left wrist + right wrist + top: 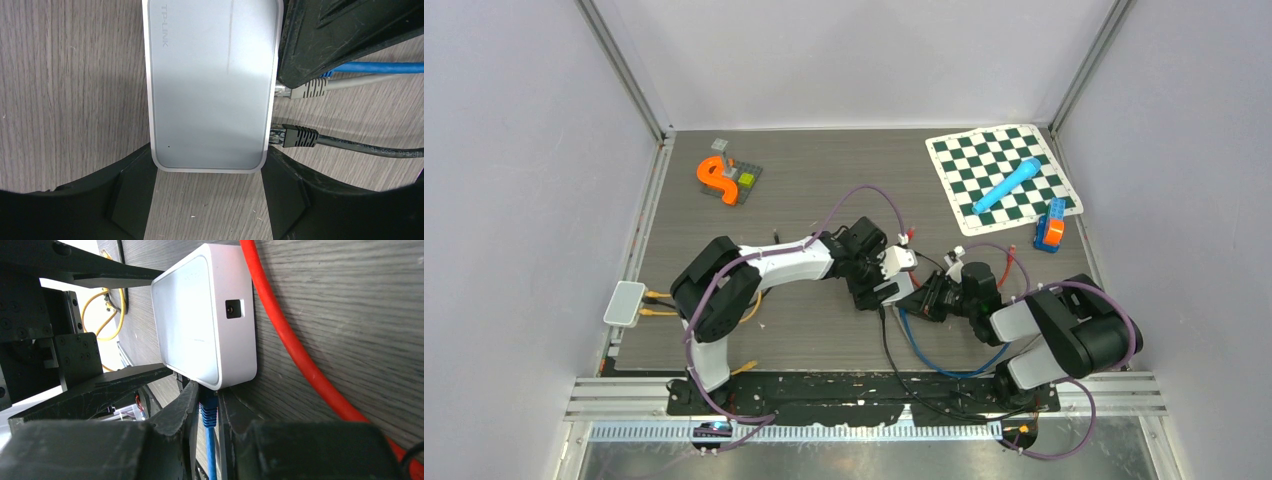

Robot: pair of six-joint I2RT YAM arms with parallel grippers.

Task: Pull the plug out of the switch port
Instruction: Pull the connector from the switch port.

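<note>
Clamping TP-Link switch (212,80) sideways in left hand (209,172); pinching blue plug (208,411) tight in right hand (209,396); long axis straight out from switch, toward front edge of table (814,340)

Item one, the white rectangular plastic TP-LINK network switch (212,85), lies flat on the table with its logo face up. Its near end is clamped between the fingers of the left gripper (207,162). Item two, the blue cable plug (208,409) with a ribbed boot, meets the switch's port side; seating depth is not visible. The right gripper (207,390) pinches it from both sides.
</note>
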